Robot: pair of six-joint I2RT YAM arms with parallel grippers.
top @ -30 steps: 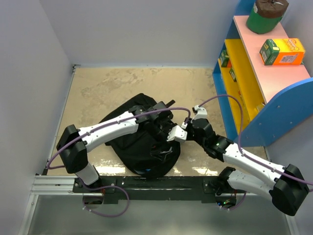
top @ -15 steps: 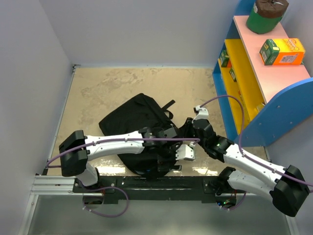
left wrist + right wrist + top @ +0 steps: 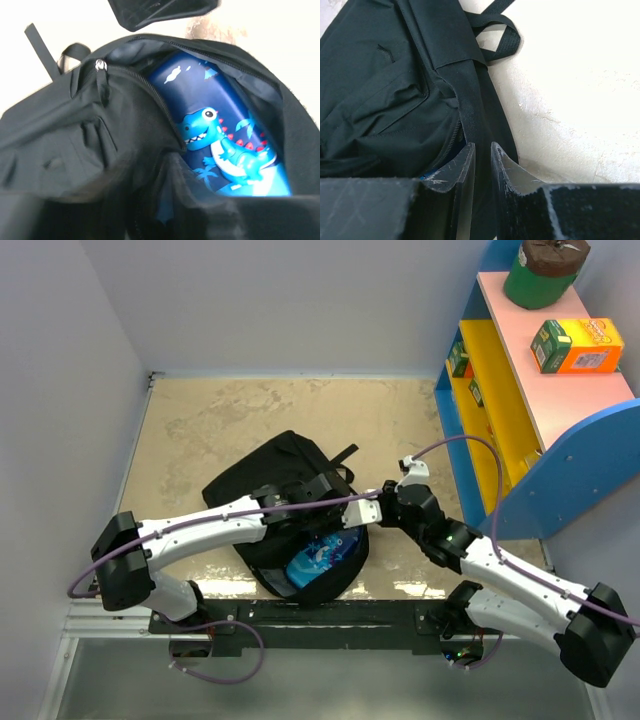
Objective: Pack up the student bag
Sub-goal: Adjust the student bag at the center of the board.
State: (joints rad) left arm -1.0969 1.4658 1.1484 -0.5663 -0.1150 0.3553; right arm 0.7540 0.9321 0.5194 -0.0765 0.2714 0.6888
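Student bag (image 3: 262, 490) lies on the worktop (image 3: 220, 420), near the middle, its mouth open toward the near edge with a blue dinosaur case (image 3: 220, 135) already inside. Your right hand (image 3: 482, 150) pinches the bag's rim on the right. Your left hand (image 3: 330, 520) hangs over the mouth, mostly closed. The straps (image 3: 345, 452) trail at the far end. Likely left: zipping shut.

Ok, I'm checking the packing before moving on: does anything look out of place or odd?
Nothing stands out: the blue dinosaur case lies inside the open student bag, whose opening edge the right fingers pinch.
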